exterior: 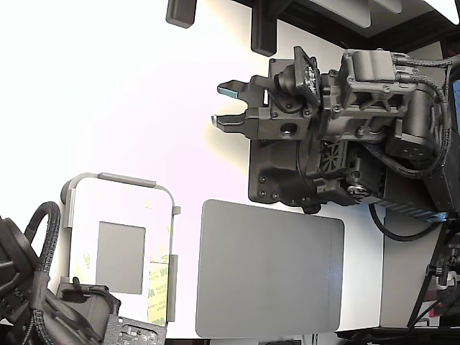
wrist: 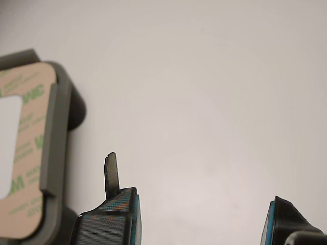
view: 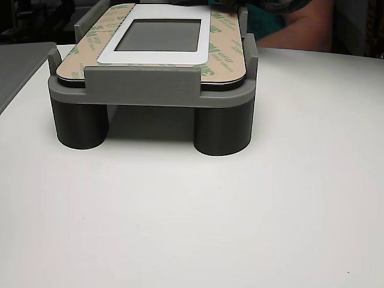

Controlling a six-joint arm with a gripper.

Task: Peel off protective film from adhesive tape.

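Jaws spread wide, holding nothing (over bare table (exterior: pixel 108 86)) | protective film (exterior: pixel 158 291) well apart, on fixture (view: pixel 150 90).

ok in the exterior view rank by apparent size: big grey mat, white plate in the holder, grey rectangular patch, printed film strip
1. grey mat
2. white plate
3. grey rectangular patch
4. printed film strip, the narrowest; glare washes out its edges, so its extent is unsure.

Bright, perhaps overexposed white tabletop (exterior: pixel 129 93)
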